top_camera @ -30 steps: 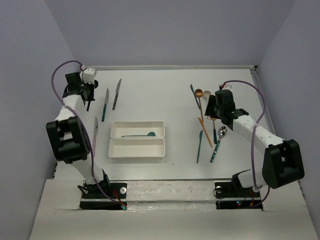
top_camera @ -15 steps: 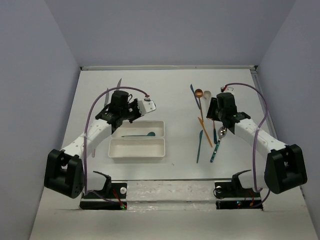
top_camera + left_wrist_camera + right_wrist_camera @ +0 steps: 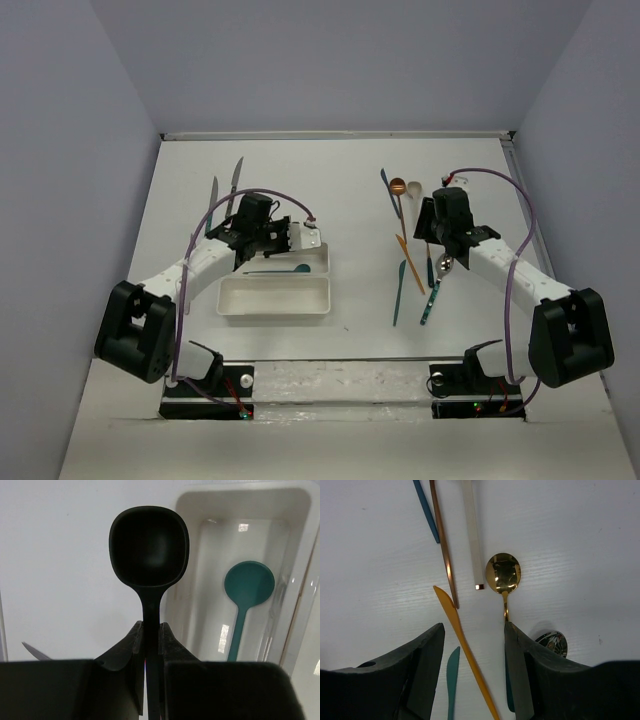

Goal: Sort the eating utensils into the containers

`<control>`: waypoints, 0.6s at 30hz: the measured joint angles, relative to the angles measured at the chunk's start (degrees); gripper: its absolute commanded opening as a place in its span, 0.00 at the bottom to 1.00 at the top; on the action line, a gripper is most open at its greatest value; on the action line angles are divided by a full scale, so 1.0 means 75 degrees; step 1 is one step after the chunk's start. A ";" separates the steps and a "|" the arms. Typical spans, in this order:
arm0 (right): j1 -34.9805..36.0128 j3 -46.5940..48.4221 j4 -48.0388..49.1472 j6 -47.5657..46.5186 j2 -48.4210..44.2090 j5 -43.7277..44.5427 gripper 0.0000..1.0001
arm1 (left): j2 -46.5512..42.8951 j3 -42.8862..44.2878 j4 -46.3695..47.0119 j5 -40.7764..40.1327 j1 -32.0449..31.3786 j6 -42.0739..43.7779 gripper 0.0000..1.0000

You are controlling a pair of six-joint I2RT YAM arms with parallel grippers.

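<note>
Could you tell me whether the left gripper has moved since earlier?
Yes: the left gripper swung rightward and nearer, ending over the far tray.

A black plastic spoon (image 3: 149,545), pinched in the left claw (image 3: 151,630), overhangs the far rim of the far white plastic tray (image 3: 225,495), whose floor a teal spoon (image 3: 247,587) partly takes. Between the right claw's (image 3: 472,630) wide fingers runs a slim orange knife (image 3: 462,640), a gold spoon (image 3: 503,573) just ahead; bare desk (image 3: 360,250) separates both areas.
</note>
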 measured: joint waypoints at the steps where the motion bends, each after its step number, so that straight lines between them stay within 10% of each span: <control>1: 0.0000 0.0000 0.0000 0.0000 0.0006 0.0006 0.57 | -0.0003 -0.0064 -0.0032 -0.0006 0.0000 0.0073 0.00; 7: 0.0000 0.0000 0.0000 -0.0020 0.0137 0.0006 0.57 | -0.0058 -0.0516 -0.0189 -0.0006 0.0000 0.0481 0.03; 12: 0.0000 0.0000 0.0006 -0.0023 0.0181 0.0006 0.57 | -0.0052 -0.0565 -0.0277 -0.0012 0.0000 0.0490 0.50; 18: 0.0000 0.0000 0.0003 -0.0029 0.0181 0.0006 0.57 | -0.0041 -0.0542 -0.0309 -0.0079 0.0000 0.0300 0.64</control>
